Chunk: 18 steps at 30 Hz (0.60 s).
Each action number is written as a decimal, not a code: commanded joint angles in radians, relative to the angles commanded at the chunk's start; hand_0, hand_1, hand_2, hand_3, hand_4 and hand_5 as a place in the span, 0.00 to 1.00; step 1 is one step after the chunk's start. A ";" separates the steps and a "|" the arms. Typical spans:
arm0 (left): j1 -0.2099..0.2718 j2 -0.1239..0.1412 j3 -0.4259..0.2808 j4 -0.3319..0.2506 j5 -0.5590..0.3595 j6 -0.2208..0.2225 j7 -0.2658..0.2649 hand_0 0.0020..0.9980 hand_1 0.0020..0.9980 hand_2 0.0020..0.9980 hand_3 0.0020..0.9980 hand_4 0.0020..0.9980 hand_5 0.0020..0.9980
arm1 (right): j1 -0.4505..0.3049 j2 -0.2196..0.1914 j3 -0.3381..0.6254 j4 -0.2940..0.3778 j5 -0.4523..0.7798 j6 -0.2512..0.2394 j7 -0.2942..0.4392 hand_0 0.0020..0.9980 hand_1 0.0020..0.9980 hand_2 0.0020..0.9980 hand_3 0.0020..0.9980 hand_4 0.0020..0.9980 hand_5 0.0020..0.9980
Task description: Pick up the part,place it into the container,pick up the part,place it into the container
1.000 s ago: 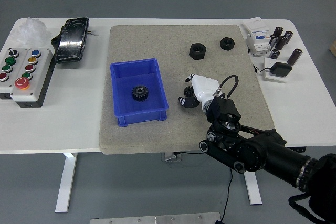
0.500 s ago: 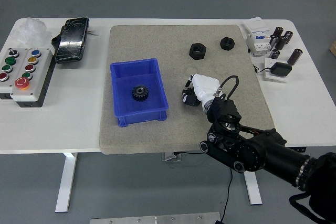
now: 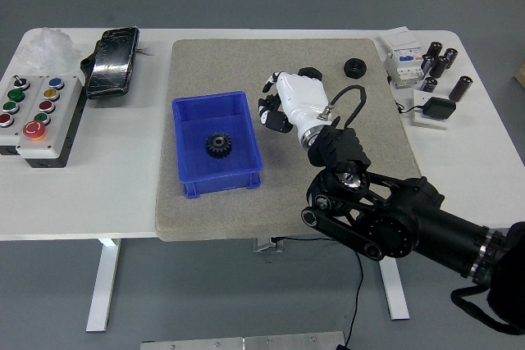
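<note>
A blue container (image 3: 187,112) stands on the grey mat (image 3: 221,63), with a black gear (image 3: 217,146) lying inside it. A large black nut (image 3: 309,72) lies on the mat to the container's right; only its top shows behind my right hand. A smaller black nut (image 3: 354,66) lies further right. My right hand (image 3: 269,106), white with black fingers, hovers over the mat between the container and the large nut. Its fingers are closed around another black gear. My left arm is out of view.
A button box (image 3: 33,116), a black pouch (image 3: 112,61) and a clear plastic bag (image 3: 47,45) are on the table's left. Electrical parts and black cylinders (image 3: 426,67) and a black square block (image 3: 437,109) are at the right edge.
My right hand has moved away from the table's near side and a little left, from the mat's middle right to just in front of the large nut, now covering most of it.
</note>
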 joint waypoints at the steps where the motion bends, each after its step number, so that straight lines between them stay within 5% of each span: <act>1: 0.000 0.000 0.000 0.000 0.000 0.000 0.000 0.61 0.55 0.55 0.62 0.61 0.34 | 0.003 0.004 -0.013 0.016 0.001 -0.005 0.002 0.33 0.50 0.41 0.62 0.44 0.00; 3: 0.000 0.000 0.001 0.000 -0.002 0.000 0.000 0.61 0.55 0.55 0.62 0.61 0.34 | 0.009 0.016 -0.047 0.051 0.012 -0.010 0.009 0.33 0.50 0.41 0.62 0.44 0.00; 4: 0.000 0.000 0.002 0.000 -0.002 0.000 0.000 0.61 0.54 0.55 0.62 0.61 0.34 | 0.013 0.023 -0.067 0.062 0.022 -0.003 0.013 0.46 0.71 0.75 0.70 0.48 0.26; 9: -0.001 0.000 0.004 0.000 -0.004 0.000 0.001 0.61 0.54 0.55 0.62 0.61 0.34 | 0.021 0.046 -0.154 0.049 0.039 0.052 0.021 0.46 0.71 0.75 0.70 0.48 0.26; 10: -0.001 0.000 0.004 0.000 -0.004 0.000 0.001 0.61 0.55 0.55 0.62 0.61 0.34 | 0.019 0.047 -0.164 0.043 0.034 0.064 0.018 0.47 0.77 0.82 0.75 0.58 0.30; 15: -0.001 0.000 0.005 0.000 -0.003 0.000 0.000 0.61 0.55 0.55 0.62 0.61 0.34 | 0.012 0.045 -0.152 0.046 0.025 0.086 0.009 0.47 0.77 0.82 0.75 0.58 0.30; 16: -0.001 0.001 0.006 0.000 -0.005 0.000 -0.001 0.61 0.55 0.55 0.62 0.61 0.34 | 0.010 0.043 -0.145 0.052 0.029 0.088 0.009 0.47 0.78 0.82 0.79 0.71 0.38; 18: -0.001 0.001 0.007 0.000 -0.006 0.001 -0.001 0.61 0.55 0.55 0.62 0.61 0.34 | 0.007 0.041 -0.136 0.061 0.033 0.090 0.010 0.47 0.78 0.82 0.79 0.71 0.38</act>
